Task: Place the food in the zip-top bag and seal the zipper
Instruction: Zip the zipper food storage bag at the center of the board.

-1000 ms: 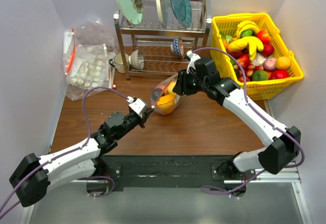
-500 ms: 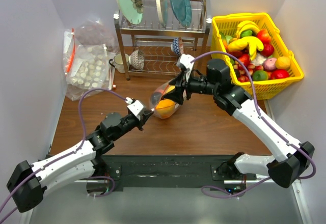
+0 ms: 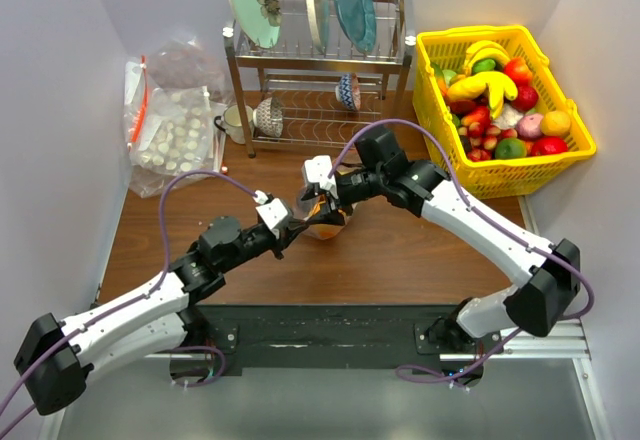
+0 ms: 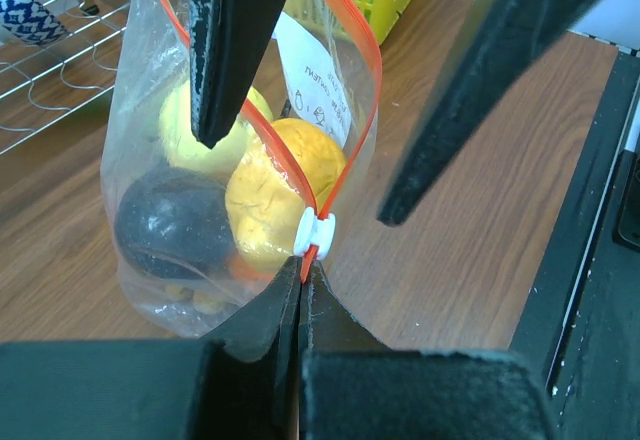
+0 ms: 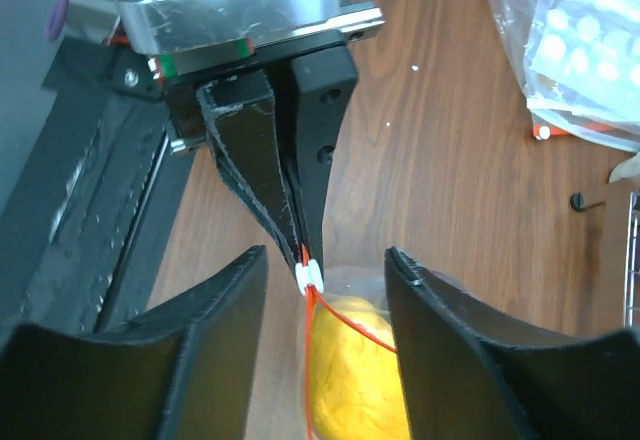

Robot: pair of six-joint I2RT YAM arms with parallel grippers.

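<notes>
left claw (image 4: pixel 300 295) is pinched tight on the end of the thin orange-red zipper (image 4: pixel 292 175), just under its small white slider (image 4: pixel 316 232); the crinkly clear zip-top bag (image 4: pixel 150 90) is upright over the brown wood counter (image 4: pixel 450 260); the left wrist view shows the food (image 4: pixel 268 200) inside, lumpy yellow, pale yellow, one dark round, small brown bits low down, while the right wrist view shows only one yellow fruit; right claw (image 5: pixel 325 265) gapes wide astride the slider, gripping nothing; beyond sits a yellow lattice basket (image 3: pixel 520 172).
</notes>
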